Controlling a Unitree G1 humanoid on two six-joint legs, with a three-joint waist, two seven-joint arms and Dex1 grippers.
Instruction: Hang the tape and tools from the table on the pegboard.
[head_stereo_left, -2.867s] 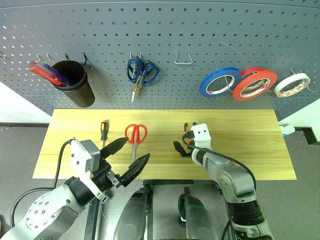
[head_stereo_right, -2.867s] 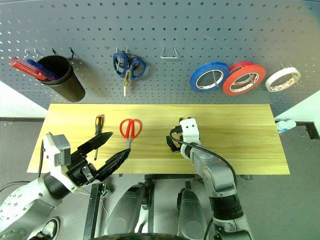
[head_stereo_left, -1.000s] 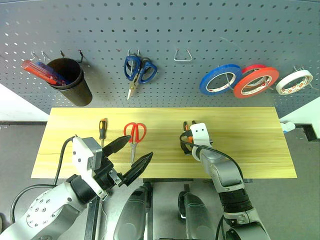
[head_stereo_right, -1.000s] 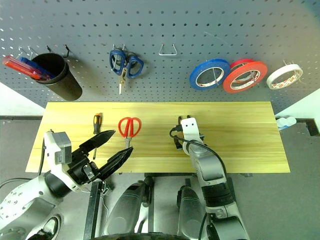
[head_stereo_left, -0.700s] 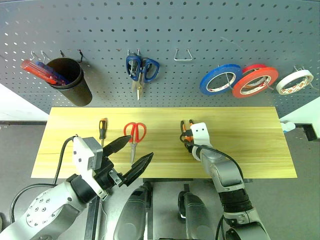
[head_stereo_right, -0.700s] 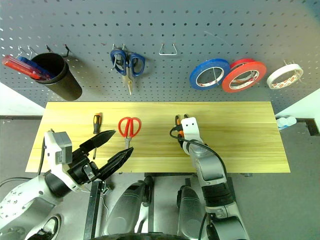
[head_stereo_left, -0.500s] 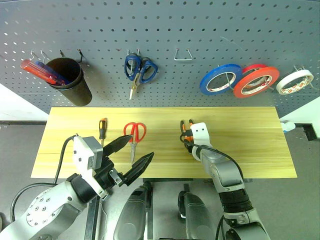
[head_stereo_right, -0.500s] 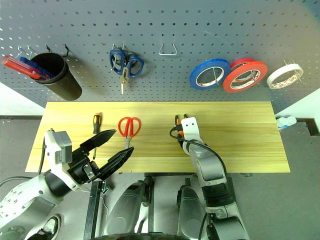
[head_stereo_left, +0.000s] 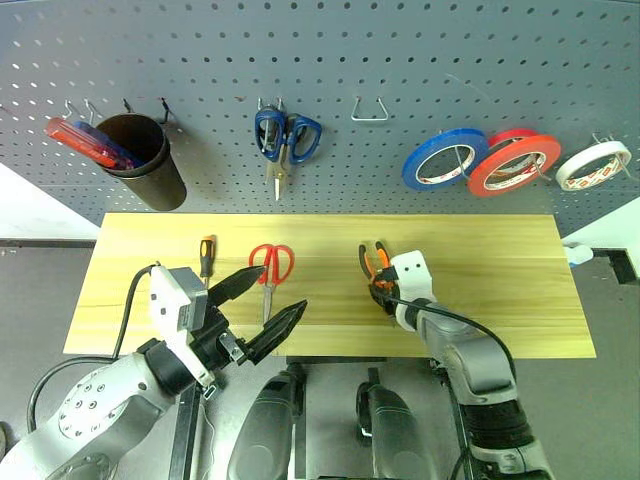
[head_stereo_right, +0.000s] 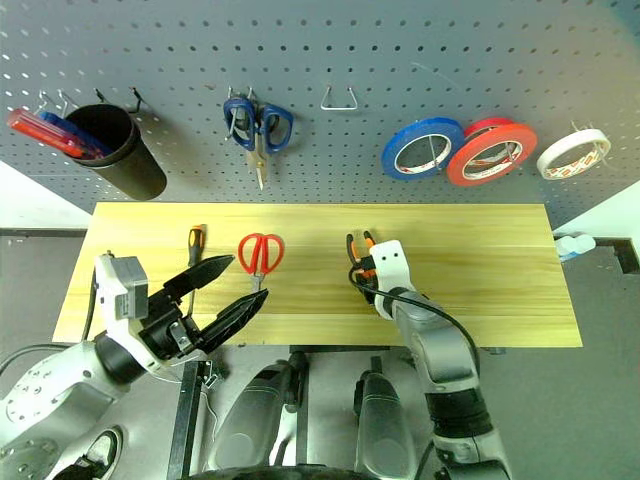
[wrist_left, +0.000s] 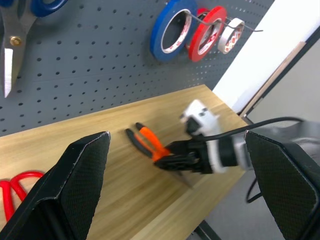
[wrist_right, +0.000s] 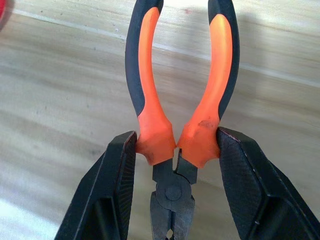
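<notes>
Right wrist view gives the grip detail: the right gripper (wrist_right: 175, 165) has both black fingers clamped on the small orange-and-black-handled pliers (wrist_right: 177, 95) near the pivot, handles splayed over the light yellow wooden table (head_stereo_left: 500, 270). Left eye view has that gripper at frame centre, with bare wood to its right up to the table edge. Left gripper (head_stereo_left: 262, 310), lower left, jaws spread wide, empty. Red-handled scissors (head_stereo_left: 270, 270) and short orange-and-black screwdriver (head_stereo_left: 206, 257) lie left of centre. Bright red tape roll (head_stereo_left: 512, 163) hangs on the dark grey perforated pegboard (head_stereo_left: 200, 60), upper right.
</notes>
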